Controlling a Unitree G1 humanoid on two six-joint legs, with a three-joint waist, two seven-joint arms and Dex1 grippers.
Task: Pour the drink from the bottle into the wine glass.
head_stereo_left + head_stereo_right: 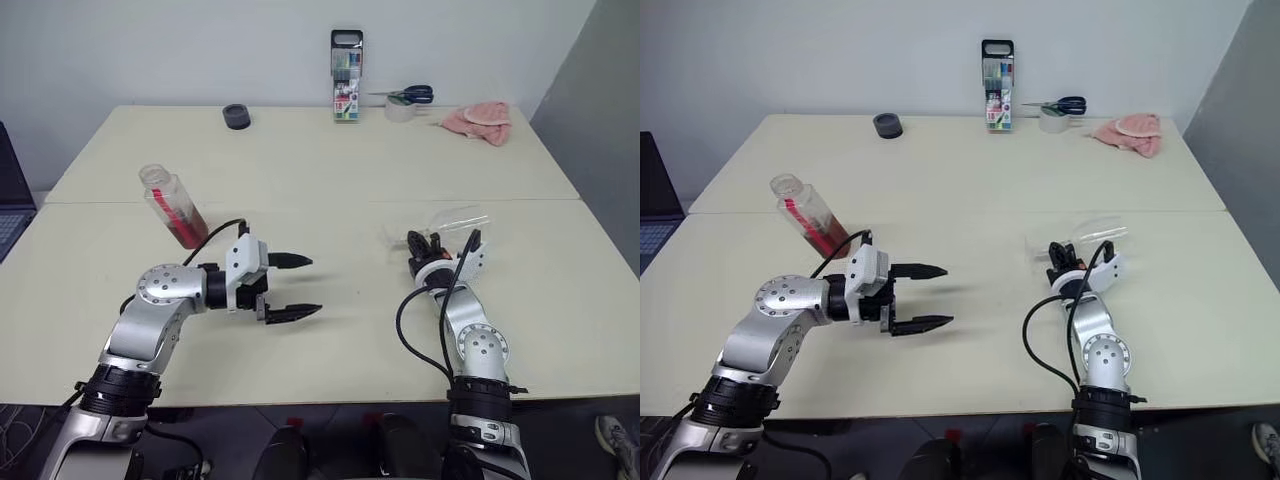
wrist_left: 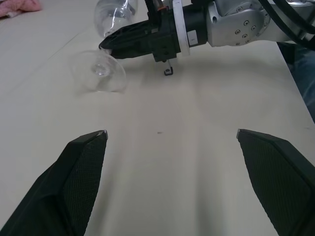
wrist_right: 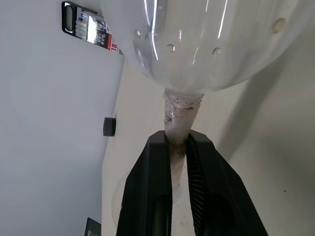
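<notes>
Right pincer gripping the fallen wine glass by its stem; bottle standing untouched.

The right pincer (image 3: 178, 147) is clamping the thin stem of the wine glass (image 1: 455, 222), which is lying on its side on the bench (image 1: 330, 170). The left pincer (image 1: 293, 287) is hanging released and empty near the bottle (image 1: 172, 205), which is standing upright, uncapped, with the drink (image 1: 190, 228) pooled low. Judged risks: the smooth stem may be twisting or slipping as the glass is righted, and the upright open bottle may be spilling if nudged.
</notes>
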